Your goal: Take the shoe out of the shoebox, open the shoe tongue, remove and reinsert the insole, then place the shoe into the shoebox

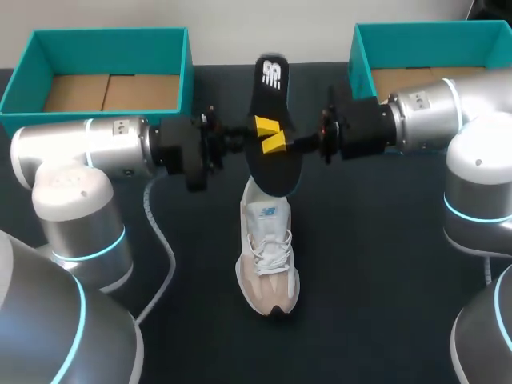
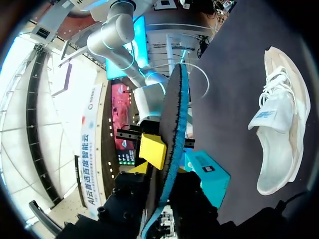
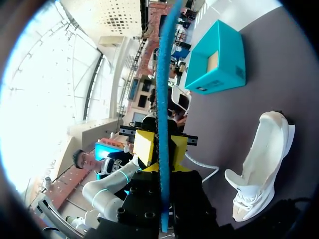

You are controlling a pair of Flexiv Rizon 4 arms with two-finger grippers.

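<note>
A black insole with a blue edge is held up roughly flat above the middle of the table. Both arms meet at it. My right gripper comes in from the right and is shut on the insole, a yellow tip on each side of the thin blue edge. My left gripper comes in from the left at the same spot. In the left wrist view the insole hides part of that gripper. The white and beige shoe stands on the dark table below, toe toward the front.
An open teal shoebox stands at the back left of the table. A second teal shoebox stands at the back right. A white cable lies on the table beside my left arm.
</note>
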